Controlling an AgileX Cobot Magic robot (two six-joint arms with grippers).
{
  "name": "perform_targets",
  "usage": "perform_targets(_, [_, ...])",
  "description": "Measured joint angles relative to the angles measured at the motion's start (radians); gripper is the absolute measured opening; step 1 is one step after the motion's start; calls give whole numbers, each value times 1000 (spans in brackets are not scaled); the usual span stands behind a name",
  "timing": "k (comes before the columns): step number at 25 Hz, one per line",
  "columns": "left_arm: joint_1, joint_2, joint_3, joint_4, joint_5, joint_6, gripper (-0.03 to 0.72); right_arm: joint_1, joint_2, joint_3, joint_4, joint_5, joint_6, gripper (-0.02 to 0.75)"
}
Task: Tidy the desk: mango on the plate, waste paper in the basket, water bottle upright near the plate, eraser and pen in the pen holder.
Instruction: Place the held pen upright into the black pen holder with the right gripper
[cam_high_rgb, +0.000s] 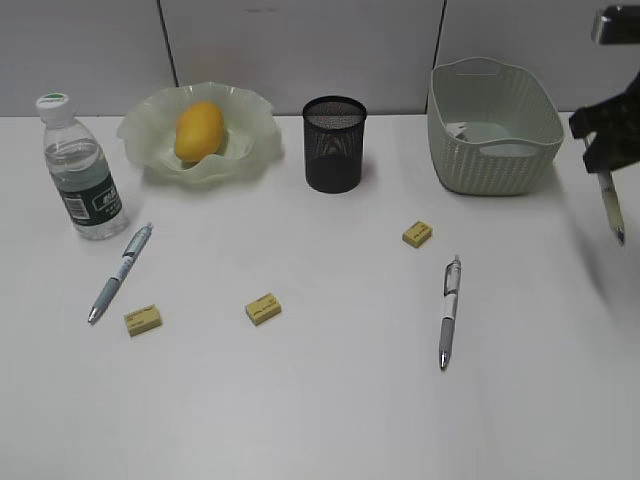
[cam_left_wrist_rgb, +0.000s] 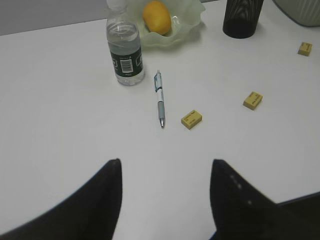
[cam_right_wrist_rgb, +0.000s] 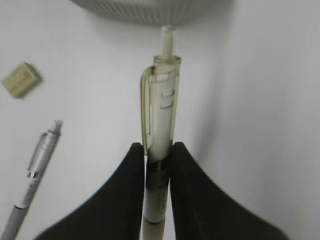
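The mango (cam_high_rgb: 198, 130) lies on the green ruffled plate (cam_high_rgb: 150, 135). To its left the water bottle (cam_high_rgb: 82, 175) stands upright. The black mesh pen holder (cam_high_rgb: 334, 143) is at back centre and the basket (cam_high_rgb: 493, 125) at back right. Three yellow erasers (cam_high_rgb: 143, 319) (cam_high_rgb: 263, 308) (cam_high_rgb: 417, 233) and two pens (cam_high_rgb: 120, 272) (cam_high_rgb: 450, 310) lie on the desk (cam_high_rgb: 330, 400). At the right edge, in front of the basket, my right gripper (cam_right_wrist_rgb: 159, 150) is shut on a third pen (cam_right_wrist_rgb: 161, 100), which hangs tip-down (cam_high_rgb: 611, 205). My left gripper (cam_left_wrist_rgb: 165, 165) is open over bare desk. The waste paper is in the basket.
In the left wrist view one pen (cam_left_wrist_rgb: 159, 97) and an eraser (cam_left_wrist_rgb: 191, 119) lie ahead of the open jaws, in front of the bottle (cam_left_wrist_rgb: 124, 55). A grey partition wall (cam_high_rgb: 300, 40) runs behind the desk.
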Motion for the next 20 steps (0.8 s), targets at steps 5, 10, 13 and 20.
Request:
perform_targets(5, [0,0,0,0,0,0,428,117,-35,-98,5,-70,-7,133])
perform_targets(10, [0,0,0,0,0,0,428,235,-35,-174,13,-222,-8,133])
perform_targets(13, [0,0,0,0,0,0,428,295,-35,-179,18,-356,-9,133])
perform_targets(20, [0,0,0,0,0,0,428,396,10,-183,28,-642,-10,133])
